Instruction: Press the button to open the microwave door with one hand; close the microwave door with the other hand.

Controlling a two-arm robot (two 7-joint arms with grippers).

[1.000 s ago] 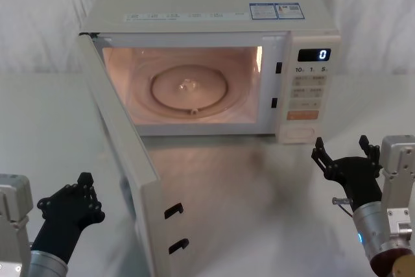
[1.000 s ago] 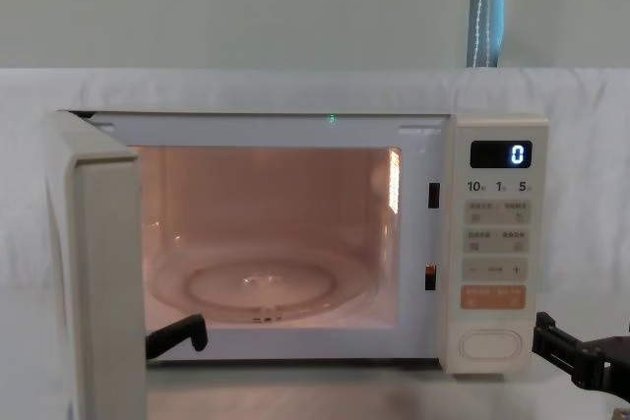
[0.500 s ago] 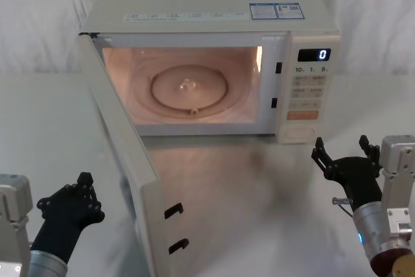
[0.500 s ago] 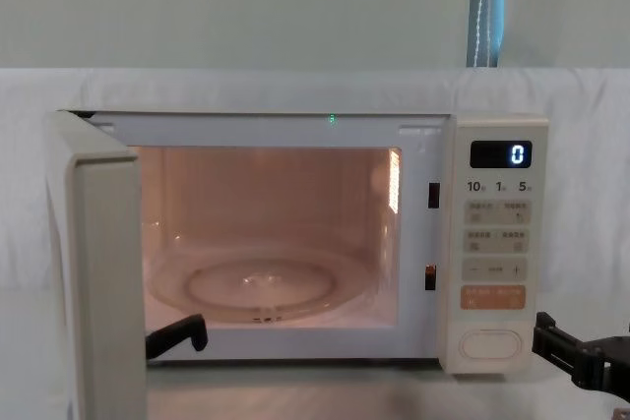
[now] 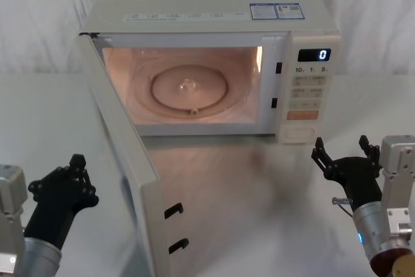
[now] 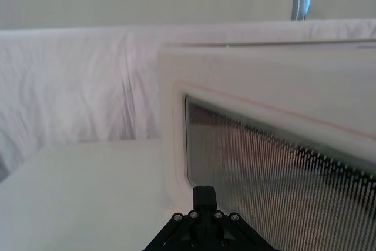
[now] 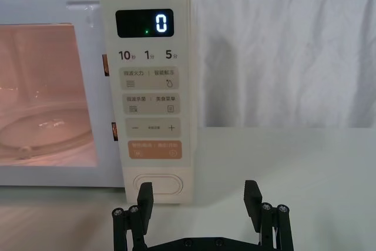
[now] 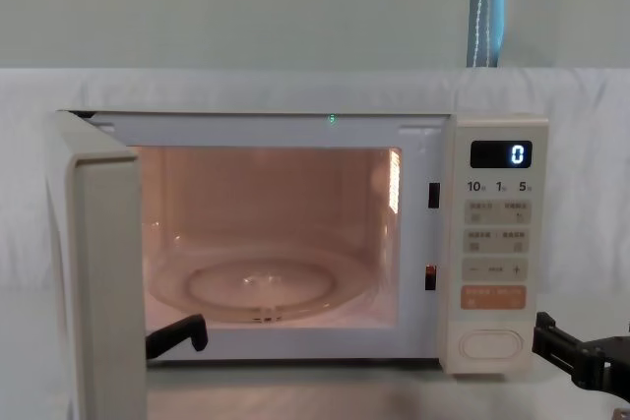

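You can read a lit "0" on the dark digital display (image 7: 144,24) at the top of the narrow cream control panel (image 7: 150,89), and under it "10", "1" and "5" with tiny unit marks. The small cream printed keys (image 7: 151,91) below carry lettering too fine for you to read, and so does the orange rectangular key (image 7: 154,150). The blue-and-white label (image 5: 277,10) on the cream microwave top, upper centre of the head view, is also unreadable.

The large cream pill-shaped button (image 7: 157,183) sits at the foot of the panel, plain and unprinted. The right black claw gripper (image 7: 200,200) is spread wide in the lower middle of the right wrist view, empty, just in front of that button and not touching it. In the head view you find it at lower right (image 5: 344,154); the chest view cuts it off at the lower right edge.

The wide cream microwave door (image 5: 123,154) stands swung open toward the lower left, showing the lit pinkish cavity and its round glass turntable (image 5: 190,89). Its dark mesh window (image 6: 282,186) faces the left wrist camera, with a thin pinkish outline around it.

The left black claw gripper (image 5: 58,189) hangs at the lower left of the head view, beside the door's outer face and apart from it, holding nothing. You cannot tell how far its fingers are parted.
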